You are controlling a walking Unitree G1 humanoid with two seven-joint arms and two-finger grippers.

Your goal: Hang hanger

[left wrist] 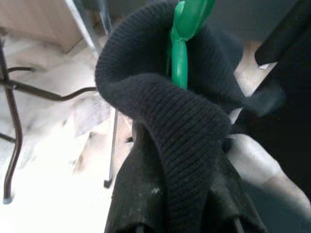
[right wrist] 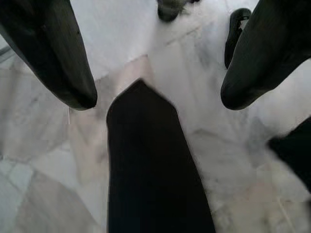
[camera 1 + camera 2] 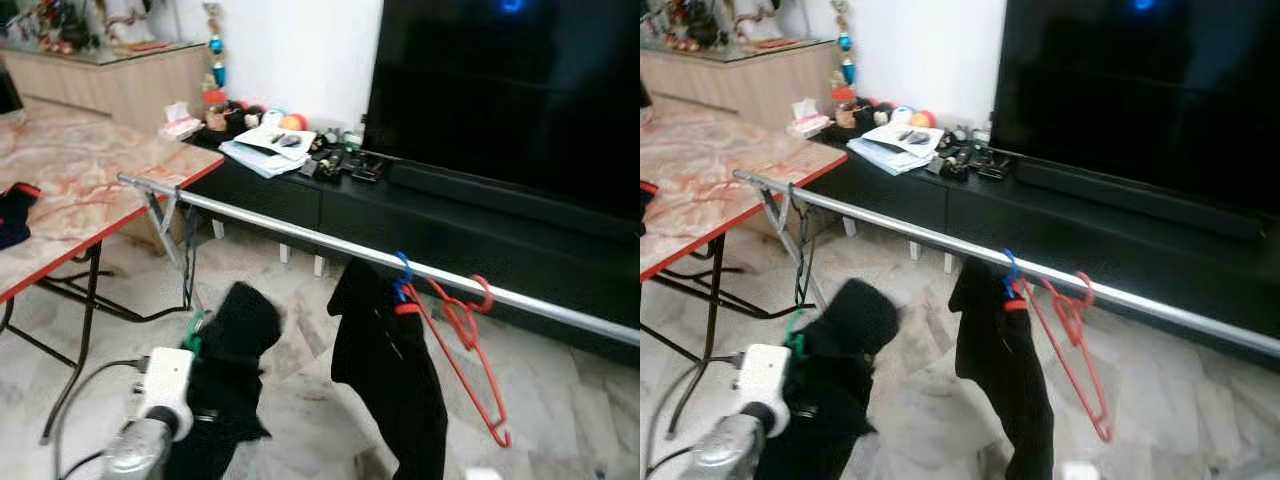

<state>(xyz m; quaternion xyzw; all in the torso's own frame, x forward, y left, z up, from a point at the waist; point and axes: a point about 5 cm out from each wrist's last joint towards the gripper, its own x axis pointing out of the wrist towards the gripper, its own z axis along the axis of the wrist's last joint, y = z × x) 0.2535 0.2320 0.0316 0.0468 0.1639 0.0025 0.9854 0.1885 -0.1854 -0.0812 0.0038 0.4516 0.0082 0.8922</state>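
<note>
- Green hanger point(image 1: 181, 53) is sitting low at the robot's left, below the silver rail point(image 3: 300, 235) and not on it, wrapped in a black knit garment point(image 3: 232, 350).
- Left gripper point(image 1: 184, 194) is gripping that garment; the fingers show on either side of the cloth, clamping it between them, and the bundle seems to be riding on this arm.
- Right gripper point(image 2: 155, 102) is pointing down at the marble floor point(image 2: 146, 43), fingers spread apart, nothing between them; a dark cloth strip point(image 2: 150, 170) is lying beneath.
- On the rail, a black garment point(image 3: 390, 380) is hanging from a blue hook point(image 3: 403, 275); just beside it a red hanger point(image 3: 465, 350) is hanging bare.
- Rail is running from the marble-top table point(image 3: 90, 180) across the front of the black TV cabinet point(image 3: 450, 230).
</note>
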